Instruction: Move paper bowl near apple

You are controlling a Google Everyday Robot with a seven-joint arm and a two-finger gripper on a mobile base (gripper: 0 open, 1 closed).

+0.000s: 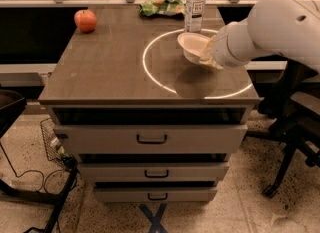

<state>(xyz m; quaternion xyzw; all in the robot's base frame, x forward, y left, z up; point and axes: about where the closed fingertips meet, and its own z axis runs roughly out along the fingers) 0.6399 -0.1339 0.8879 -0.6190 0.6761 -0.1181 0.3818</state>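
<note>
The off-white paper bowl (192, 46) hangs tilted a little above the right part of the cabinet top (110, 67), and its shadow lies on the surface below it. My gripper (208, 55) comes in from the right on a thick white arm and is shut on the bowl's right rim. The wrist hides most of the gripper. The red-orange apple (85, 20) sits at the far left corner of the top, well away from the bowl.
A clear water bottle (195, 4) stands just behind the bowl. A green snack bag (161, 6) lies at the back edge. A white ring of light marks the top. Drawers are below, an office chair (295, 122) stands to the right, and a wire basket (52, 139) with cables is on the floor at left.
</note>
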